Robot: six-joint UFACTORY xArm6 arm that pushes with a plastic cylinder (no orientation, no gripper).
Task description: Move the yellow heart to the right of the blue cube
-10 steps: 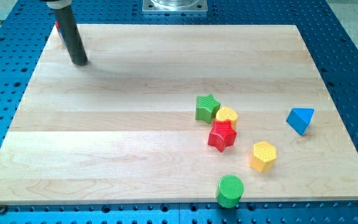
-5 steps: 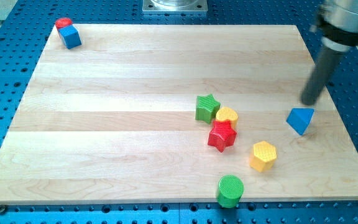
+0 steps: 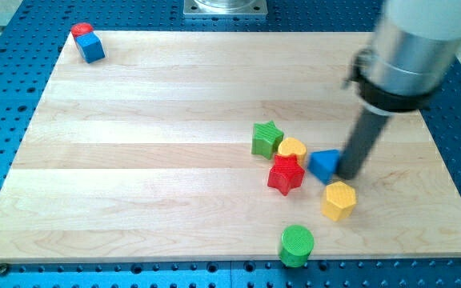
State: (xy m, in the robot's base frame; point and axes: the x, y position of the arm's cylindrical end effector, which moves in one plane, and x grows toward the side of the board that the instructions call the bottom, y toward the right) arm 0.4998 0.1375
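Fingers are not part of this arm, so nothing opens, closes or grips: it ends in a dark rod, and my tip stands on the table pressed against the view's right side of a blue triangular block. That block sits just right of the yellow heart, with a narrow gap between them. The yellow heart lies in a tight cluster: a green star touches it on the view's left, and a red star touches it below. A yellow hexagonal block rests just below my tip, near but apart. A green cylinder stands close to the table's bottom edge. Far off at the view's top left corner, the blue cube sits touching a red block behind it, well apart from the heart.
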